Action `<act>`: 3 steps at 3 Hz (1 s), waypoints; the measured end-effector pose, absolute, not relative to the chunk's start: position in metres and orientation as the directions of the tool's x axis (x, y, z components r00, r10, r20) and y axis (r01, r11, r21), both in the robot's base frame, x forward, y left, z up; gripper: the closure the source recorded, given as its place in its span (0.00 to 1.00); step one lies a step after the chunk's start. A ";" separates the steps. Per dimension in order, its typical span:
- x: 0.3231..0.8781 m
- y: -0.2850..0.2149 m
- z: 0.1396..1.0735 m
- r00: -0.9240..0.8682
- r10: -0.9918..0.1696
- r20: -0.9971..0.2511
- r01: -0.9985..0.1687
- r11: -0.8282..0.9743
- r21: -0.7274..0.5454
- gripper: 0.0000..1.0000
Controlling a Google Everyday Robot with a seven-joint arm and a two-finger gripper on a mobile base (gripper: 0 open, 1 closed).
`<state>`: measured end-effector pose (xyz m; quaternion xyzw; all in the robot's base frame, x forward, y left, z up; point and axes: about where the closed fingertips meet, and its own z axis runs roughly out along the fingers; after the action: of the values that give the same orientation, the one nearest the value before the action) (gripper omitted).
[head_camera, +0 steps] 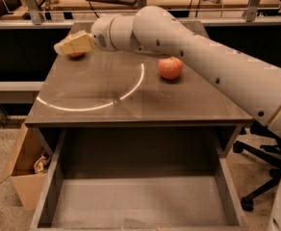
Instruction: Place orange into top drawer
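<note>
Only one camera view, so: the robot's tan two-finger hand (66, 46) hovers over the far-left corner of the grey-brown counter (107, 93), not touching the small bright-orange round fruit (76, 55). Just a sliver of the orange shows under the hand, resting on the counter or very close to it. Can't tell whether the hand is open or closed, since the hand's own body covers the fingers. My read: this is still the approach, with no lift or carry yet. The wide shallow grey top drawer (140, 203) is pulled out at the front, below the counter edge, with a bare flat bottom, so the opening part is done. The next move calls for a confirmed grip, a lift clear of the surface, then a long sweep toward the front edge and down between the drawer's side walls before release. Other stuff: a redder round apple (170, 68) is mid-right on the counter, well apart from the orange and just beside the thick white arm (203, 52). It's the wrong fruit, and the forearm could nudge it on the swing back. A bright curved light reflection (131, 88) on the counter is not an object. An open cardboard box (27, 177) sits on the floor just beside the drawer's left wall, so a drop released wide on the left could land there. A black office chair base (261, 182) is at the right, out of the path.
</note>
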<state>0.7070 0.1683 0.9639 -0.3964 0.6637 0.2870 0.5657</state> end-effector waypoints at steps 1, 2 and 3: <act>0.737 0.185 0.951 -0.067 -0.212 -0.975 -0.858 0.512 -0.052 0.00; 0.781 0.207 0.933 -0.107 -0.245 -0.964 -0.867 0.498 -0.030 0.00; 0.808 0.219 0.918 -0.147 -0.281 -0.948 -0.870 0.493 -0.011 0.00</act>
<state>0.8080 0.2192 0.9176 -0.4111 0.6996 0.2902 0.5073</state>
